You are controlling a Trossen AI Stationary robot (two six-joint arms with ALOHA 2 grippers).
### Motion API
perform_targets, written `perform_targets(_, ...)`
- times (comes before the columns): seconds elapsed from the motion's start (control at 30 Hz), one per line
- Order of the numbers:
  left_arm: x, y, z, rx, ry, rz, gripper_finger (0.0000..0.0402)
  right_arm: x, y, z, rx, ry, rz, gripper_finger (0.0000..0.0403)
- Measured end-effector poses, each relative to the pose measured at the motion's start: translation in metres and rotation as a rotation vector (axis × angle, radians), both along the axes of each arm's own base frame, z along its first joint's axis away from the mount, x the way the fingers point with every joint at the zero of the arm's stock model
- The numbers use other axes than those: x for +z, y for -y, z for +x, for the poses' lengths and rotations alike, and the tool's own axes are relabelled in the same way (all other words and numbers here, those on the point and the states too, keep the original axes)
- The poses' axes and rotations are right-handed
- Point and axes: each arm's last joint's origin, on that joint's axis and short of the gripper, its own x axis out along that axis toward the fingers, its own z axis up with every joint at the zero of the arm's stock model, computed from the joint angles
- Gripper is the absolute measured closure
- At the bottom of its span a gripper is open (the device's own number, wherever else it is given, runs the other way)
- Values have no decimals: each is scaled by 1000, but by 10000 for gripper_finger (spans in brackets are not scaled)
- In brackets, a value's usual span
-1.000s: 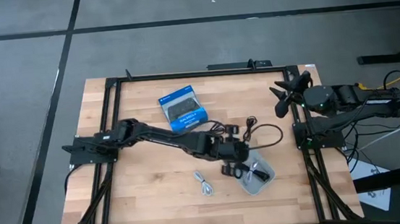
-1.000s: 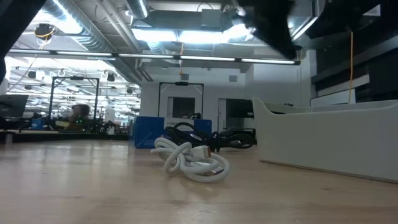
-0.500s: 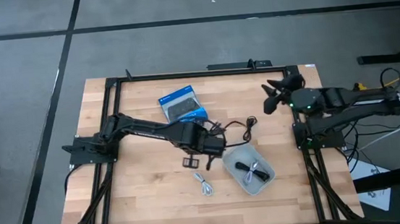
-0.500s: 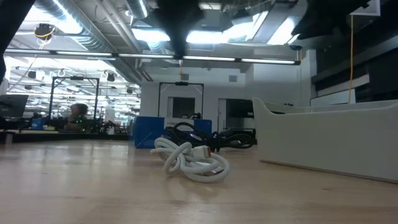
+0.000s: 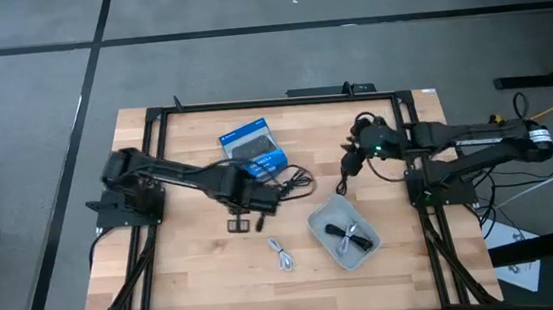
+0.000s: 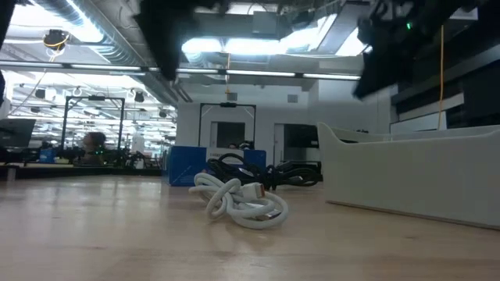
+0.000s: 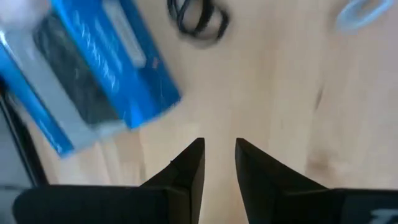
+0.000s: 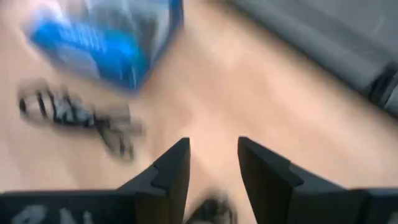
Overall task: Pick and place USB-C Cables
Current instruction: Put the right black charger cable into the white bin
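Observation:
My left gripper [image 5: 246,218] hovers open over bare wood, near-side of the blue box [image 5: 253,147] and beside a loose black cable [image 5: 295,181]. In its wrist view, the left gripper [image 7: 219,163] has that cable [image 7: 199,15] ahead of it. My right gripper [image 5: 349,159] is open above a second loose black cable [image 5: 343,177], which lies on the wood. A black bundled cable [image 5: 350,234] lies inside the pale grey tray [image 5: 321,223]. The whitish cable [image 5: 283,255] rests coiled on the table, nearest in the low view [image 6: 238,201].
A black frame [image 5: 272,102] borders the table's far and side edges. Bare wood lies left of the whitish cable and along the near edge. In the low view the tray wall [image 6: 414,176] stands on the right, with the blue box [image 6: 186,165] behind the cables.
My left gripper has drawn back from over the tray toward the table's left, past the whitish cable; the bundled black cable stays in the tray. My right arm has swung from the right edge toward the middle, ending over the loose black cable.

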Motion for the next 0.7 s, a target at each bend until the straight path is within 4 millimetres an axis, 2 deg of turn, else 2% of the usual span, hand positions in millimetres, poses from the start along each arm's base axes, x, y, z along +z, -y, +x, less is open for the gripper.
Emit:
perform_targets(0.17,-22,-3,-24,53,200,-99,320,-17,18,0,-16,-118,147,263)
perform_targets(0.4,-56,0,-35,19,522,-218,320,-29,33,4,-33,-159,260,263)
perform_targets(0.7,-99,-1,-49,115,590,-274,320,-54,38,16,39,-327,263,263)
